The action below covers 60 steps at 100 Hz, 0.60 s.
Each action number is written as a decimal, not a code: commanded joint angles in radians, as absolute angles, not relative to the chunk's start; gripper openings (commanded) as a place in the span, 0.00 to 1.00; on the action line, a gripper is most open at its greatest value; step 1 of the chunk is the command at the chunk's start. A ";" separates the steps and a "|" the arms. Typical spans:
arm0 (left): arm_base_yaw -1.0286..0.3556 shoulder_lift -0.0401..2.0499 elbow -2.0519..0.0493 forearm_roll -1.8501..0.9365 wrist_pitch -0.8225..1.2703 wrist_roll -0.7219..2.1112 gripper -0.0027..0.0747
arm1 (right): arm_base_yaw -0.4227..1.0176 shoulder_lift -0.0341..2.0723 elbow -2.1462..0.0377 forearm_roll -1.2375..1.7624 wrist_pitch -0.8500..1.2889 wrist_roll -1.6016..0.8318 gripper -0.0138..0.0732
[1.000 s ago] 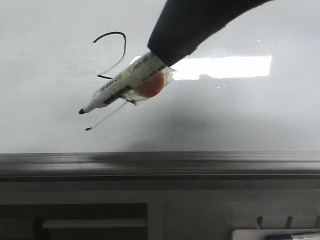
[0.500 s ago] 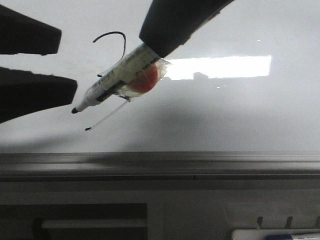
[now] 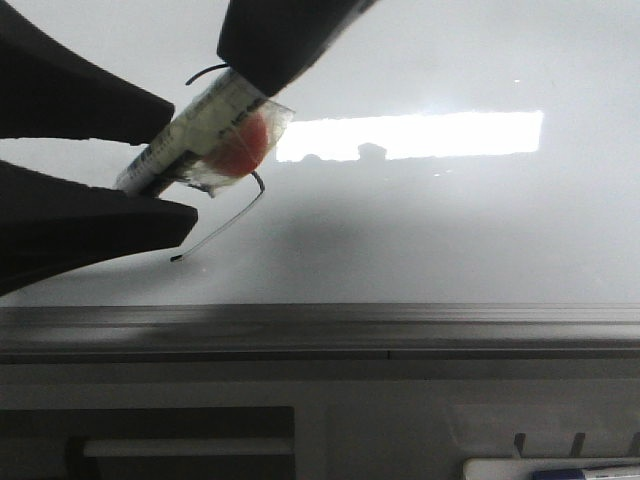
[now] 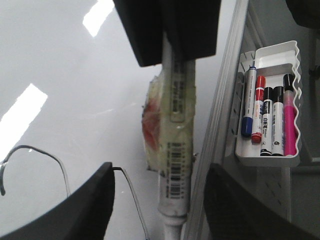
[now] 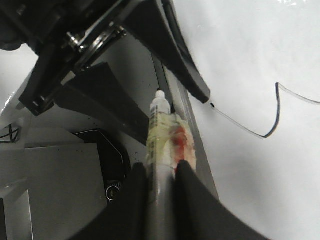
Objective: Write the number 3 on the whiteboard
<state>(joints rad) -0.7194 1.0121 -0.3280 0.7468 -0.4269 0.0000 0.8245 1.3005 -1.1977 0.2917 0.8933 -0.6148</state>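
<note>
In the front view, nearest the camera, a grey metal rail (image 3: 320,330) runs along the lower edge of the whiteboard (image 3: 450,230). Above the rail, the left gripper (image 3: 150,160) reaches in from the left side of the board with its two dark fingers (image 3: 90,225) spread apart. The tip end of a marker (image 3: 195,135) sits in the gap between those fingers; whether they touch it cannot be told. The right gripper (image 5: 160,172) comes down from above and pinches the marker's barrel, fingers pressed against it on both sides. The marker is white with black print, and a lump of clear tape with a red patch (image 3: 240,150) clings to its side.

Behind the marker on the board lies the number 3 (image 3: 225,220), drawn in thin black line. Only its long tapering tail and a bit of its upper curve show; the grippers and marker cover the rest. Farther along the board, right of the marker, is a bright rectangular glare (image 3: 420,135).

In the left wrist view, a white tray (image 4: 270,100) beside the rail holds several coloured markers.
</note>
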 commanded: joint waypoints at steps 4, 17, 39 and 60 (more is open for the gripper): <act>-0.722 1.006 -0.361 0.727 -0.468 0.000 0.47 | 0.826 1.279 -1.232 0.300 0.864 -0.615 0.09; -0.722 1.006 -0.361 0.727 -0.466 0.000 0.27 | 0.826 1.279 -1.232 0.300 0.864 -0.615 0.09; -0.722 1.006 -0.361 0.727 -0.464 0.000 0.01 | 0.826 1.279 -1.232 0.300 0.860 -0.615 0.09; -0.722 1.006 -0.361 0.727 -0.464 0.000 0.01 | 0.826 1.279 -1.232 0.305 0.850 -0.615 0.09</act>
